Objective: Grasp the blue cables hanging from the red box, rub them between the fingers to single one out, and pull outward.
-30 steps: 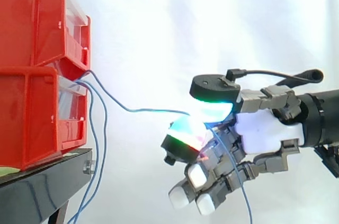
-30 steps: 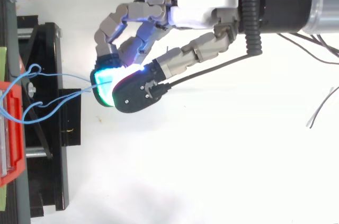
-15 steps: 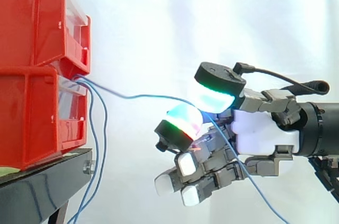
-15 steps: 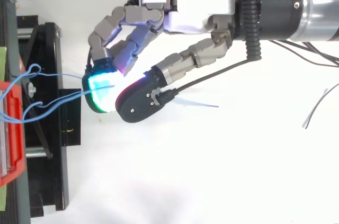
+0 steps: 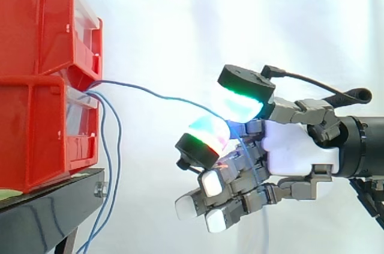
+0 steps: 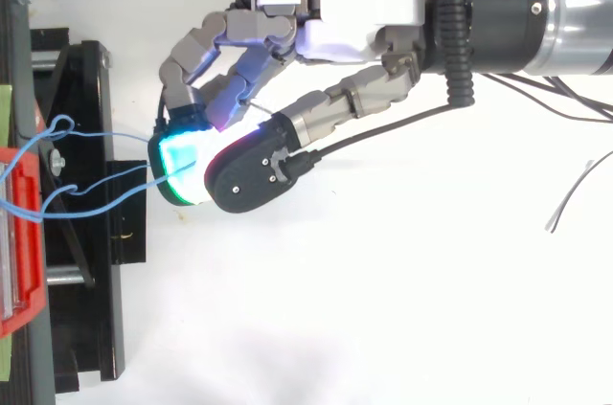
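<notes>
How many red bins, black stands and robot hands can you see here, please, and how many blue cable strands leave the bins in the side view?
Red bins: 2
Black stand: 1
Hand: 1
Blue cable strands: 3
Total: 7

I see thin blue cables (image 5: 119, 140) leaving the lower red plastic bin's (image 5: 36, 140) top front; one strand (image 5: 157, 92) arcs right into the hand's (image 5: 297, 152) pinch, while the others dangle in slack loops.

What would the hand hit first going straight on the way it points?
Probably the hand meets the loose blue cables hanging before the lower red bin, then the bin; depth is uncertain.
</notes>
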Robot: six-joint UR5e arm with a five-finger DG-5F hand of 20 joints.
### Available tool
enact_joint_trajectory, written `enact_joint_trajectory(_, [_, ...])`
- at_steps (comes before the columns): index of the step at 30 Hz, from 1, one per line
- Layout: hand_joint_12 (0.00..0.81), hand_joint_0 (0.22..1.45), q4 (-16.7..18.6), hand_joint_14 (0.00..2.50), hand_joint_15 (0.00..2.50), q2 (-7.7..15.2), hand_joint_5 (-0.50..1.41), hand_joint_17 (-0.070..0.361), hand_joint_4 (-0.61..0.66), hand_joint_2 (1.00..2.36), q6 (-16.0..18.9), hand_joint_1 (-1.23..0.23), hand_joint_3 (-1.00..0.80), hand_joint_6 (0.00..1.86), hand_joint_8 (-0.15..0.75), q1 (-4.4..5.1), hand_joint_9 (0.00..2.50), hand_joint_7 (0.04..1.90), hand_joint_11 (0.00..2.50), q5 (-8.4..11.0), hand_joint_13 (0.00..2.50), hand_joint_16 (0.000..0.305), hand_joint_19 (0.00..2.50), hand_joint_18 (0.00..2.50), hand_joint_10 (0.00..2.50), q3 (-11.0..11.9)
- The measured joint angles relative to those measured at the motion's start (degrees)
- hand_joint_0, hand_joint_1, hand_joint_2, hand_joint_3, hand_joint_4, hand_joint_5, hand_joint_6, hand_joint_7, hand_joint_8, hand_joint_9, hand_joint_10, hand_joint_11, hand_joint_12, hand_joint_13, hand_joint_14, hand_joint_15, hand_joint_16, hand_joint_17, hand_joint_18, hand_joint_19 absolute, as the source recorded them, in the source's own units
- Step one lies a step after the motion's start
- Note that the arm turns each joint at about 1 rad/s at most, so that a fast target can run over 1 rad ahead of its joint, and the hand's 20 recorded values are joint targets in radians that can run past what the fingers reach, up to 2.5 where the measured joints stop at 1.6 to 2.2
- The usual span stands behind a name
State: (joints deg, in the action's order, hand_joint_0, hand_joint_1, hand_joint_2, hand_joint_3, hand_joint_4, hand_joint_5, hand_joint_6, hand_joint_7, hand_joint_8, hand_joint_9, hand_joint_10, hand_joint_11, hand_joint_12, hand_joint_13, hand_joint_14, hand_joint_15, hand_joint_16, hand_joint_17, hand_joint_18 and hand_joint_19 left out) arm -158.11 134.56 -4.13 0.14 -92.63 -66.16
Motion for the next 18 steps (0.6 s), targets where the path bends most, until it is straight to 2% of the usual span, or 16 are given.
enact_joint_trajectory(7, [0.419, 0.55, 0.0, 0.01, 0.25, 0.0, -0.12, 0.130, 0.13, 1.01, 0.0, -0.69, -0.14, 0.88, 0.340, -0.01, 0.90, 1.04, 0.43, -0.01, 0.59, 0.058, 0.35, 0.63, 0.02, 0.0])
enact_joint_trajectory(10, [0.421, 0.54, 0.0, 0.01, 0.25, 0.0, -0.12, 0.131, 0.14, 1.01, 0.0, -0.69, -0.16, 0.89, 0.342, -0.01, 0.90, 0.99, 0.42, -0.01, 0.59, 0.058, 0.35, 0.63, 0.01, 0.0])
enact_joint_trajectory(13, [0.383, 0.52, 0.0, 0.01, 0.27, 0.0, -0.13, 0.113, 0.13, 1.01, 0.0, -0.60, -0.34, 0.88, 0.309, -0.02, 0.87, 1.00, 0.44, -0.01, 0.56, 0.050, 0.39, 0.55, 0.01, 0.0])
enact_joint_trajectory(18, [0.385, 0.52, 0.0, 0.01, 0.27, 0.0, -0.13, 0.114, 0.12, 1.01, 0.0, -0.42, -0.40, 0.86, 0.309, 0.00, 0.87, 0.98, 0.43, -0.01, 0.55, 0.051, 0.40, 0.54, 0.01, 0.0])
